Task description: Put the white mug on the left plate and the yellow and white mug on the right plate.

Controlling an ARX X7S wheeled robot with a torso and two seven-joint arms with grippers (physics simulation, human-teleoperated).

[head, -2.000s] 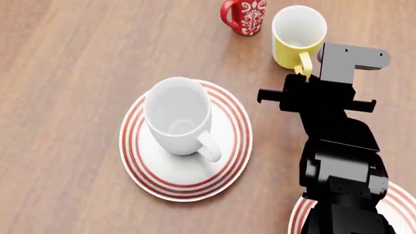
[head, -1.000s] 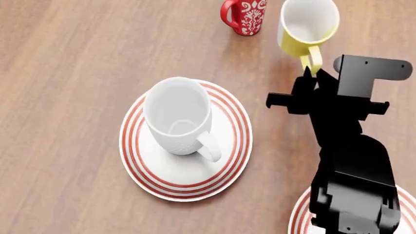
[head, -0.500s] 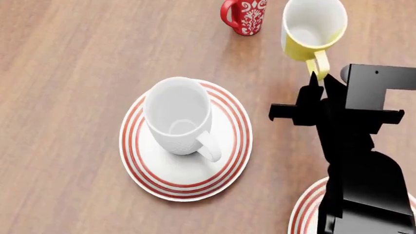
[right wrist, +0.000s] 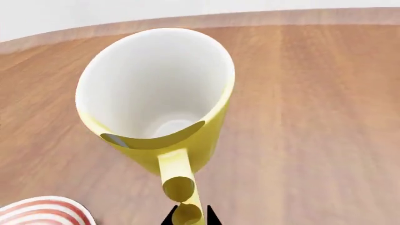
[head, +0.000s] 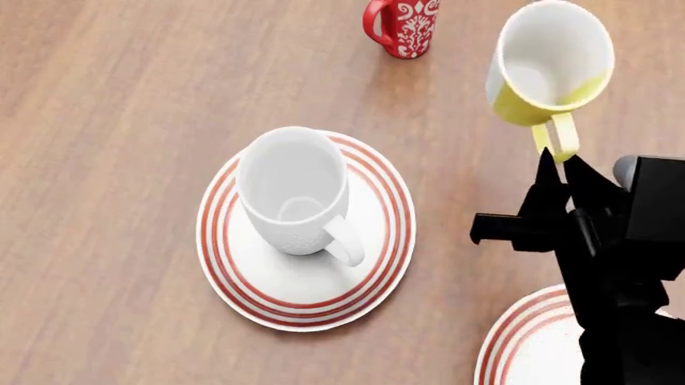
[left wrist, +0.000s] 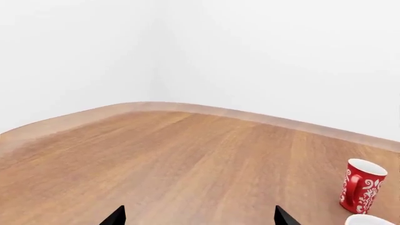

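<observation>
Head view: right gripper has its fingers clamped on the handle of the yellow and white mug, tilted above the table, beyond the right plate. White mug sits on the left plate. Left gripper fingers are apart.

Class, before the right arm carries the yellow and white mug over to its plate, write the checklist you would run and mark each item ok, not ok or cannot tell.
1. white mug seated on left plate: ok.
2. right gripper pinching the handle of the yellow and white mug: ok.
3. Yellow and white mug off the table: ok in the head view.
4. Mug level: not ok, it tilts.
5. right plate bare: cannot tell, the arm covers part.
6. red patterned mug out of the path: ok.
</observation>
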